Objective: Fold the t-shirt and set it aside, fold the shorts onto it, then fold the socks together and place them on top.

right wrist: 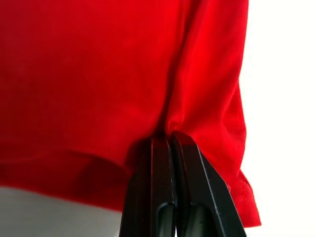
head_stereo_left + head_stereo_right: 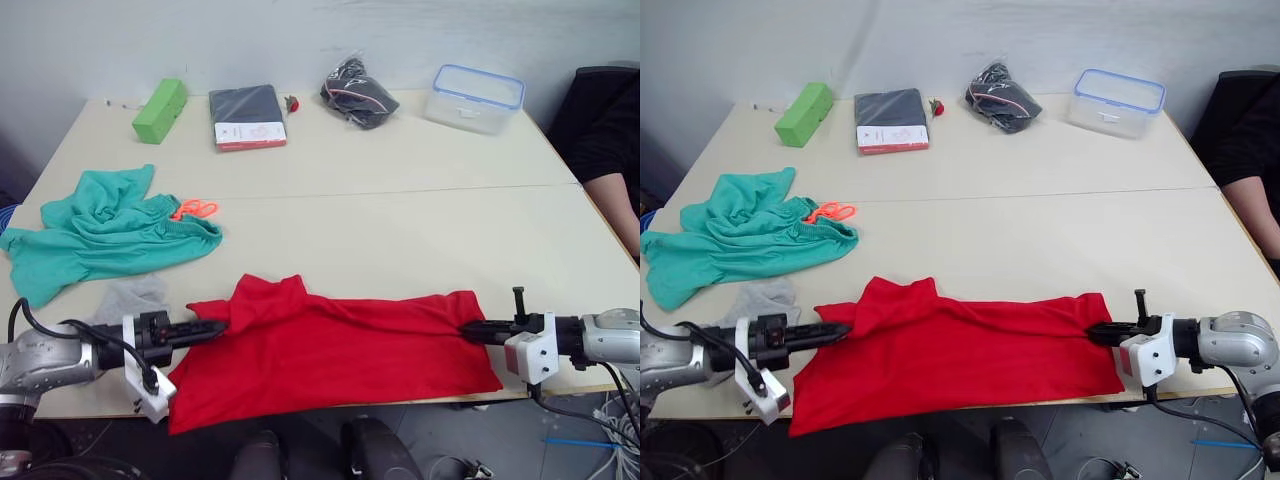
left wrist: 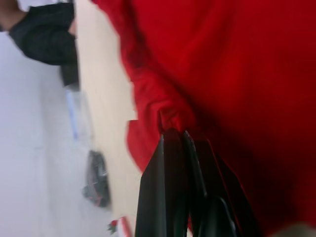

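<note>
The t-shirt lies spread along the worktop's near edge, its lower hem hanging over. The left pincer and right pincer each clamp a fold at opposite ends (fingers pressed together). The shorts lie crumpled far left, the socks just beside them.

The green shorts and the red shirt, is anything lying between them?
Yes. In the left eye view, the grey socks lie between the shorts and the t-shirt, beside the left gripper.
</note>
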Motion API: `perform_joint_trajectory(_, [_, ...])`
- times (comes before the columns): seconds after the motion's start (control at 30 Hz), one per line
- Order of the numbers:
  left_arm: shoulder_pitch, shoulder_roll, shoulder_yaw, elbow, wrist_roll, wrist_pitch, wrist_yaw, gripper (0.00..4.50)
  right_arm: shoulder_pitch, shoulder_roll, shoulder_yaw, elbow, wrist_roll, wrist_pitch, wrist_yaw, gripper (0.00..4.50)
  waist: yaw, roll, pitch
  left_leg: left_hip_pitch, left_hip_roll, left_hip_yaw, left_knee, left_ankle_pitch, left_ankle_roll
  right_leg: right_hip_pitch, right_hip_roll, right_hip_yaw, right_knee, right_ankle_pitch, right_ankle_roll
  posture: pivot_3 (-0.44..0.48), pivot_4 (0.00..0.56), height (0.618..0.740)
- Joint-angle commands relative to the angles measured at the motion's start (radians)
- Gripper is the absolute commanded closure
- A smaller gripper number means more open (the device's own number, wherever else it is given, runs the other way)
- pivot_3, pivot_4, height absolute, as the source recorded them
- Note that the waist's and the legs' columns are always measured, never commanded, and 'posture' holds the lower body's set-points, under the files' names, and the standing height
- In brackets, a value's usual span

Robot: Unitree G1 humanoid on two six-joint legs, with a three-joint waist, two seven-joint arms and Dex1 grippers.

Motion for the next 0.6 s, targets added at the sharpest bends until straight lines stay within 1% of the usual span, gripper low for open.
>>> perform_joint_trajectory(0.03, [0.029, 0.032, -0.015, 0.027, 0.034, 0.029, 0.032, 4.48, 0.012, -0.022, 0.012, 0.002, -0.002, 0.002, -0.010, 4.50, 0.001, -0.001, 0.000, 0.007, 0.000, 0.001, -0.003, -0.002, 0.004, 0.007, 0.000, 0.001, -0.003, 0.000, 0.000, 0.000, 0.150, 0.740])
perform_joint_trajectory(0.13, [0.037, 0.050, -0.047, 0.043, 0.021, 0.096, 0.040, 4.48, 0.023, -0.022, 0.023, 0.004, -0.003, 0.023, -0.009, 4.50, 0.002, -0.002, 0.000, 0.009, 0.000, 0.001, -0.004, -0.003, 0.005, 0.009, 0.000, 0.000, -0.006, 0.000, 0.000, 0.000, 0.150, 0.740])
perform_joint_trajectory(0.2, [0.046, 0.067, -0.079, 0.054, -0.016, 0.148, 0.034, 4.48, 0.030, -0.026, 0.029, 0.005, -0.005, 0.033, -0.008, 4.50, 0.002, -0.003, -0.001, 0.009, 0.000, 0.001, -0.004, -0.003, 0.005, 0.009, 0.000, 0.000, -0.006, 0.000, 0.000, 0.000, 0.150, 0.740])
perform_joint_trajectory(0.23, [0.057, 0.077, -0.098, 0.056, -0.049, 0.176, 0.025, 4.48, 0.035, -0.029, 0.033, 0.000, 0.003, 0.045, -0.003, 4.50, 0.002, -0.003, -0.001, 0.009, 0.000, 0.001, -0.004, -0.003, 0.005, 0.009, 0.000, 0.000, -0.006, 0.000, 0.000, 0.000, 0.150, 0.740])
perform_joint_trajectory(0.27, [0.072, 0.083, -0.118, 0.053, -0.109, 0.222, 0.008, 4.50, 0.040, -0.033, 0.035, -0.008, 0.016, 0.057, 0.004, 4.31, 0.002, -0.003, -0.001, 0.009, 0.000, 0.001, -0.004, -0.003, 0.005, 0.009, 0.000, 0.000, -0.006, 0.000, 0.000, 0.000, 0.150, 0.740])
perform_joint_trajectory(0.33, [0.117, 0.098, -0.156, 0.017, -0.291, 0.353, -0.050, 4.03, 0.069, -0.052, 0.036, -0.068, 0.110, 0.154, 0.058, 3.89, 0.002, -0.003, -0.001, 0.009, 0.001, 0.000, -0.005, -0.003, 0.005, 0.009, 0.000, 0.000, -0.005, 0.000, 0.000, 0.000, 0.150, 0.740])
perform_joint_trajectory(0.37, [0.142, 0.105, -0.165, -0.013, -0.381, 0.425, -0.083, 3.81, 0.082, -0.063, 0.034, -0.104, 0.148, 0.185, 0.076, 3.59, 0.003, -0.003, -0.001, 0.009, 0.001, 0.000, -0.005, -0.003, 0.005, 0.008, -0.001, 0.000, -0.004, 0.000, 0.000, 0.000, 0.150, 0.740])
perform_joint_trajectory(0.4, [0.164, 0.116, -0.172, -0.046, -0.459, 0.483, -0.113, 3.47, 0.090, -0.068, 0.024, -0.144, 0.185, 0.224, 0.084, 3.22, 0.003, -0.003, -0.001, 0.008, 0.001, 0.000, -0.004, -0.003, 0.005, 0.008, -0.001, 0.000, -0.004, 0.000, 0.000, 0.000, 0.150, 0.740])
perform_joint_trajectory(0.47, [0.222, 0.149, -0.175, -0.129, -0.577, 0.641, -0.202, 2.85, 0.110, -0.081, -0.006, -0.254, 0.279, 0.357, 0.094, 2.57, 0.004, -0.004, 0.000, 0.008, 0.001, -0.001, -0.004, -0.003, 0.005, 0.007, -0.001, 0.000, -0.003, 0.000, 0.000, 0.000, 0.150, 0.740])
perform_joint_trajectory(0.5, [0.253, 0.167, -0.170, -0.178, -0.635, 0.728, -0.246, 2.57, 0.121, -0.090, -0.019, -0.308, 0.322, 0.429, 0.104, 2.25, 0.002, -0.004, 0.000, 0.007, 0.001, -0.001, -0.004, -0.003, 0.005, 0.007, -0.001, 0.000, -0.003, 0.000, 0.000, 0.000, 0.150, 0.740])
perform_joint_trajectory(0.53, [0.286, 0.181, -0.153, -0.246, -0.713, 0.850, -0.280, 2.22, 0.134, -0.104, -0.032, -0.365, 0.367, 0.504, 0.118, 1.90, 0.002, -0.004, 0.000, 0.007, 0.001, -0.001, -0.004, -0.003, 0.005, 0.007, -0.001, 0.000, -0.003, 0.000, 0.000, 0.000, 0.150, 0.740])
perform_joint_trajectory(0.6, [0.336, 0.199, -0.108, -0.391, -0.893, 1.089, -0.317, 1.57, 0.152, -0.123, -0.062, -0.460, 0.438, 0.639, 0.131, 1.18, 0.003, -0.002, 0.001, 0.006, 0.001, -0.001, -0.004, -0.003, 0.005, 0.007, -0.001, 0.000, -0.003, 0.000, 0.000, 0.000, 0.150, 0.740])
